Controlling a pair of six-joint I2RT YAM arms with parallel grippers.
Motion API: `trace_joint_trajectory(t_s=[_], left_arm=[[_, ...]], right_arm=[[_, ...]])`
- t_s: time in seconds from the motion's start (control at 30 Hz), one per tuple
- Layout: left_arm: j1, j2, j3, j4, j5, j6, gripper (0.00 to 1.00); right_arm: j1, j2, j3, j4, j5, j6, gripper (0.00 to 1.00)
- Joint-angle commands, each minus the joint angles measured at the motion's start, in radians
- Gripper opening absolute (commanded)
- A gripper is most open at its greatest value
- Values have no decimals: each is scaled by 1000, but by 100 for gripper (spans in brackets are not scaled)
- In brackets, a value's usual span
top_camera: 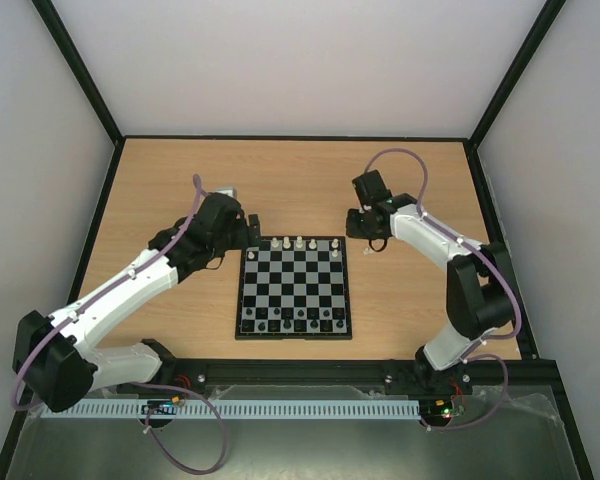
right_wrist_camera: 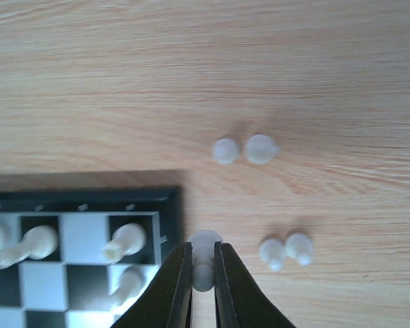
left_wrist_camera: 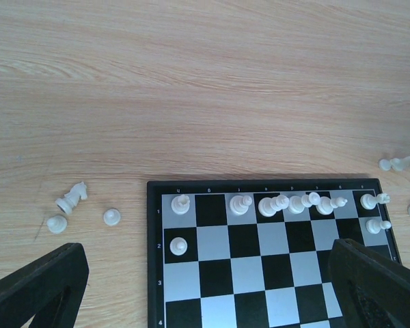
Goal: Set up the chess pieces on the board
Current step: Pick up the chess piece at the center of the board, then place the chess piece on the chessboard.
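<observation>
1. Where the two arms are bolted at the near edge of the table [top_camera: 280,180], the board [top_camera: 295,285] lies flat on the wood between them.
2. On the nearest rows of the board stand the black chess pieces [top_camera: 292,316], and the middle squares are bare.
3. On the far rows stand some of the white chess pieces [top_camera: 299,243]. In the left wrist view most of them are on row 1 [left_wrist_camera: 241,204] and close together, with one pawn [left_wrist_camera: 179,246] on row 2 at the left side.
4. At the far left corner of the board is the left gripper [top_camera: 248,228]. Its two black fingers [left_wrist_camera: 37,290] are spread wide and nothing is between them.
5. At the far right corner is the right gripper [top_camera: 363,228]. In its wrist view the gripper [right_wrist_camera: 203,277] has its jaws pressed together on a white pawn [right_wrist_camera: 203,254], which is just beside the black border of the board [right_wrist_camera: 82,198], over the wood. I cannot tell if this pawn touches the table.
6. Around it, more white pieces are loose on the wood: one pair [right_wrist_camera: 225,151] is apart from the board, and a second pair [right_wrist_camera: 287,249] is beside the gripper.
7. Off the left edge of the board a white knight [left_wrist_camera: 72,198] lies on its side, with two small white pieces [left_wrist_camera: 111,217] near it.
</observation>
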Motion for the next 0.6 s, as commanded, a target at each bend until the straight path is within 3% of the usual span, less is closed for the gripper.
trace_joint_trajectory(t_s=[0.0,0.27,0.57], left_arm=[[5,-35,-12,-16,-36,-12,99],[5,-66,-20,-20,-57,-21,100],[6,-82,-28,-26,-67,-29,100]], right_arm=[[95,-60,32,-101,15,14,9],[265,-55,57,-136,8,42,9],[310,25,54,-141,32,59,9]])
